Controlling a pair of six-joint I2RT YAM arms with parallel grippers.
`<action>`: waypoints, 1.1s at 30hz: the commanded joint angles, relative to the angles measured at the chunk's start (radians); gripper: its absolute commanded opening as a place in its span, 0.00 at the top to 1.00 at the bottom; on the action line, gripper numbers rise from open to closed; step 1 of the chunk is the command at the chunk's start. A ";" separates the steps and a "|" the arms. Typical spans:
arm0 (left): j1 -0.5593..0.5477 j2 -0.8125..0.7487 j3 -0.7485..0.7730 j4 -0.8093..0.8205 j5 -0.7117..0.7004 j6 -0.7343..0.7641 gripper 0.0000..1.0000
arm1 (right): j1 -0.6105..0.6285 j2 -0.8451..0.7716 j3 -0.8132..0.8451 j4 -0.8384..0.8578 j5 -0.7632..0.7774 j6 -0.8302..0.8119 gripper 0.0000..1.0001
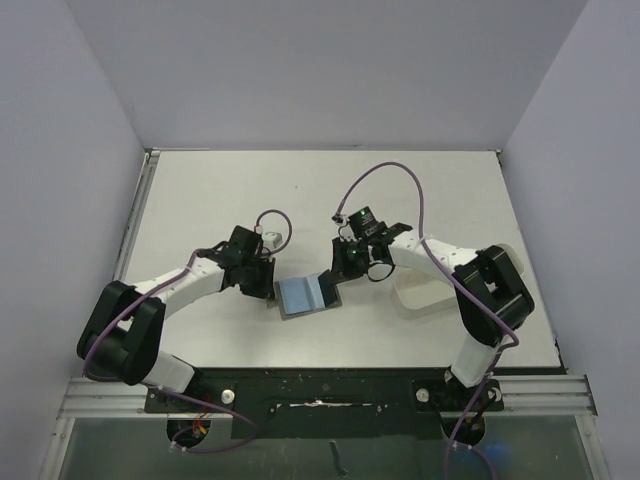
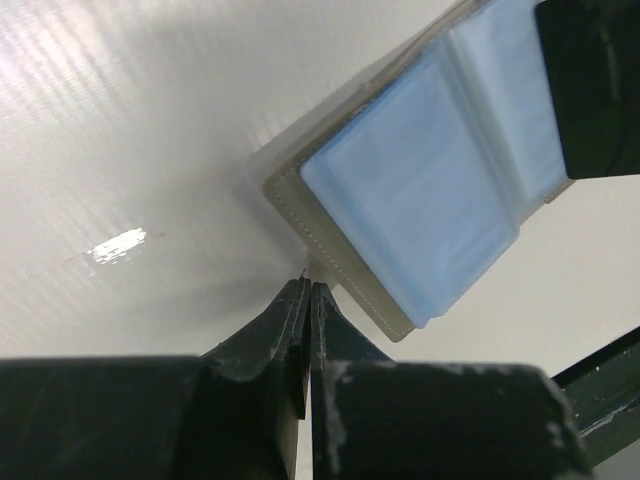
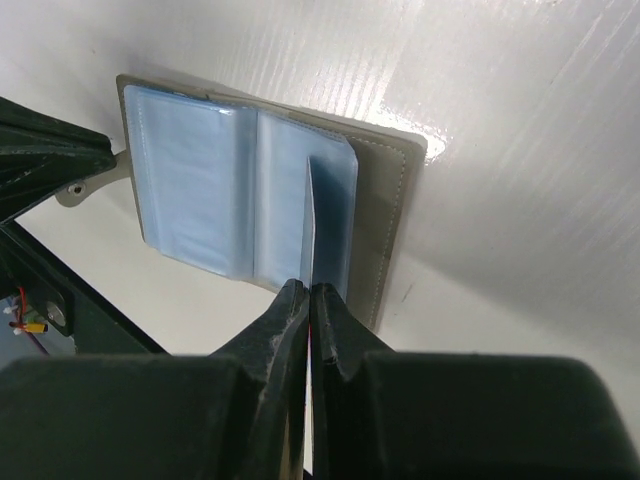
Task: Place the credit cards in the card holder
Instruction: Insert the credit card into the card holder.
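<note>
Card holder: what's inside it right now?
Only pale blue sleeves show inside the card holder, no dark card. The right gripper pinches one sleeve upright; what lies behind that leaf is hidden.

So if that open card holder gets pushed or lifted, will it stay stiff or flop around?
Probably floppy: the card holder lies open and one clear sleeve bends upright where the right gripper pinches it. Likely light and prone to sliding on the glossy table, which may be why the left gripper pins its clasp tab.
</note>
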 commanded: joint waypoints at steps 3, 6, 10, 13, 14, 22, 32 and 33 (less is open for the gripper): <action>-0.052 -0.020 0.062 0.049 0.080 0.091 1.00 | 0.012 -0.052 0.010 -0.020 -0.015 0.007 1.00; -0.066 -0.012 0.073 0.034 0.101 0.105 1.00 | 0.019 -0.101 -0.037 -0.023 0.000 0.026 1.00; -0.094 -0.018 0.076 0.035 0.127 0.124 1.00 | 0.028 -0.160 -0.107 -0.010 0.007 0.058 1.00; -0.109 -0.017 0.079 0.036 0.146 0.137 1.00 | 0.037 -0.195 -0.136 -0.013 0.018 0.080 1.00; -0.113 -0.015 0.081 0.034 0.156 0.144 1.00 | 0.040 -0.207 -0.140 -0.017 0.025 0.085 1.00; -0.157 -0.025 0.116 -0.022 0.182 0.214 1.00 | 0.042 -0.264 -0.145 -0.042 0.067 0.091 1.00; -0.158 -0.031 0.122 -0.028 0.189 0.254 1.00 | -0.015 -0.176 -0.012 -0.027 0.106 0.013 1.00; -0.159 -0.034 0.123 -0.031 0.199 0.262 1.00 | -0.021 -0.165 -0.003 -0.024 0.107 0.012 1.00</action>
